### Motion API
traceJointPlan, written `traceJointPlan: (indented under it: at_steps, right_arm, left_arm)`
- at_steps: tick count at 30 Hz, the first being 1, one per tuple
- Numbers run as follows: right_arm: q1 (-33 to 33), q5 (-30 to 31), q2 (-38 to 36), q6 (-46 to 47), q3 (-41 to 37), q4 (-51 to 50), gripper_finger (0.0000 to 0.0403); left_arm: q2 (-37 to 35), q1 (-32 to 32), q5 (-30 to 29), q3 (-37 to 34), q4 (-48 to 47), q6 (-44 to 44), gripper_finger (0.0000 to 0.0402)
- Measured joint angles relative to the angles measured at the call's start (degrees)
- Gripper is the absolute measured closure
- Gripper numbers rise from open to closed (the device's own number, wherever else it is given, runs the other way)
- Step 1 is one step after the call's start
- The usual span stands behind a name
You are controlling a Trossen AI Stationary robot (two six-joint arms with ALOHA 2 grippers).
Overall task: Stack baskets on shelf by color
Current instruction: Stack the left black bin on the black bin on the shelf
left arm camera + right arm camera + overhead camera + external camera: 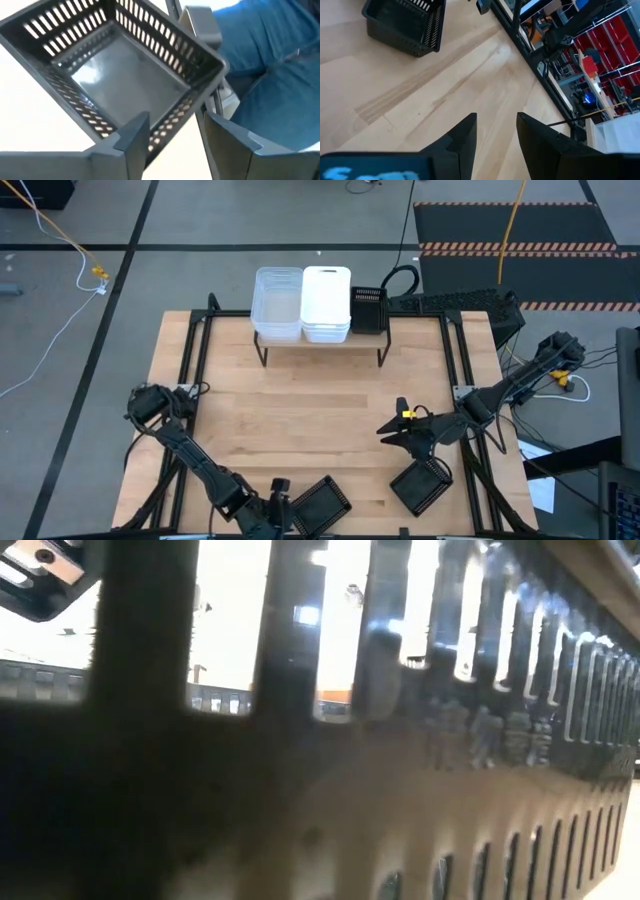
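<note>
Pressed right up against the low camera: slotted black basket wall [420, 740], filling nearly that whole view, bright room showing through the slits. From above, two black baskets on the wooden surface [300, 410] at its near edge: one [320, 505] left of centre, just beside the left pincer [280, 492]; the other [421, 483] to the right, just below the right pincer [398, 420]. Left pincer low at the near edge, fingers [131, 142] apart, one on either side of the basket's near rim [165, 125], touching or not impossible to tell; blue cloth [270, 50] of a person beyond the surface edge in that wrist view. Right pincer hanging over bare wood right of centre, fingers [462, 137] apart and holding nothing, the left-hand black basket [407, 22] well ahead of it in its wrist view. Far side: low light-wood shelf [320, 340] on thin black legs, carrying a stack of clear baskets [277, 304] on its left, a stack of white baskets [326, 303] touching it in the middle, and a single black basket [368, 309] at the right end, close against the white stack.
</note>
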Motion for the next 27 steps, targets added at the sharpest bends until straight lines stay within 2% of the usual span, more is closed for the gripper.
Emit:
traceJointPlan:
  at_steps: [4, 8, 13, 17, 20, 21, 24, 27]
  right_arm:
    - [0.00, -0.01, -0.02, 0.09, -0.01, -0.01, 0.0268]
    - [0.00, 0.00, -0.02, 0.39, 0.00, 0.02, 0.0268]
    - [0.00, 0.18, -0.02, 1.51, 0.00, -0.01, 0.0268]
    - [0.02, 0.86, -0.02, 1.59, -0.02, 0.28, 0.0268]
    - [0.02, 5.81, -0.02, 3.57, -0.02, 2.71, 0.0268]
    - [0.02, 8.01, -0.04, 5.19, -0.04, 3.83, 0.0268]
    - [0.02, 14.24, -0.59, 10.71, -0.04, 5.37, 0.0268]
    - [0.11, 18.27, -1.46, 16.13, -0.07, 3.87, 0.0268]
  left_arm:
    - [0.46, -0.07, 0.04, 0.03, -0.77, 4.54, 0.0204]
    - [1.88, 0.17, 0.05, 0.02, -0.39, 4.69, 0.0221]
    - [2.75, 1.40, 0.40, 0.02, -0.34, -0.40, 0.0268]
    - [0.88, 2.94, -1.01, 0.00, -0.39, -1.05, 0.0329]
    - [-2.20, 4.68, -4.80, 0.07, 0.19, -1.07, 0.0382]
    - [-3.38, 5.18, -6.87, 0.07, -0.37, -1.09, 0.0389]
    - [-7.20, 7.43, -12.53, 0.07, -0.45, -1.06, 0.0383]
    - [-11.88, 11.02, -13.37, 0.08, -1.11, 2.80, 0.0381]
